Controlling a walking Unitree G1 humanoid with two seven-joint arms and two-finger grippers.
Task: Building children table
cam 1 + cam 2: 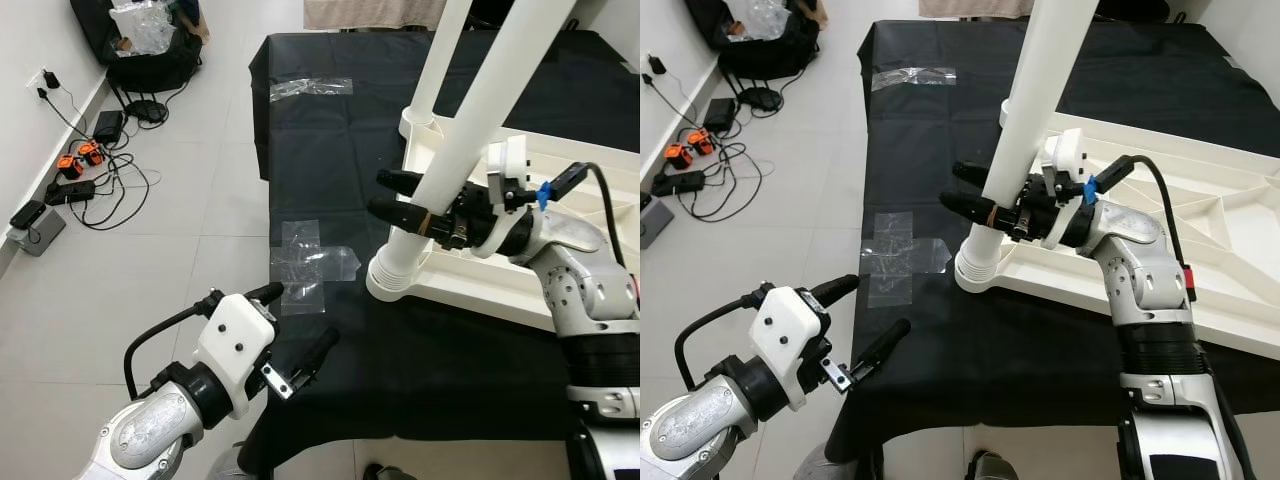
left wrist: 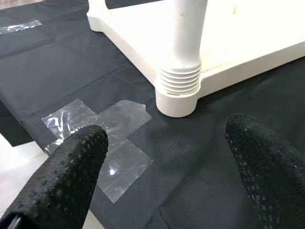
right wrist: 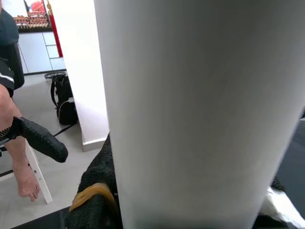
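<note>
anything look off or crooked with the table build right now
The near leg leans away from vertical in its corner socket of the upturned tabletop, with the right gripper around it. Its threaded end looks only partly screwed in. Clear tape patches the black cloth.

Home room: grey tiled floor [image 1: 200, 230], wall outlet [image 1: 42, 80] with chargers and cables [image 1: 100, 175], black bags [image 1: 150, 60] beyond them, cabinets [image 3: 40, 47].
</note>
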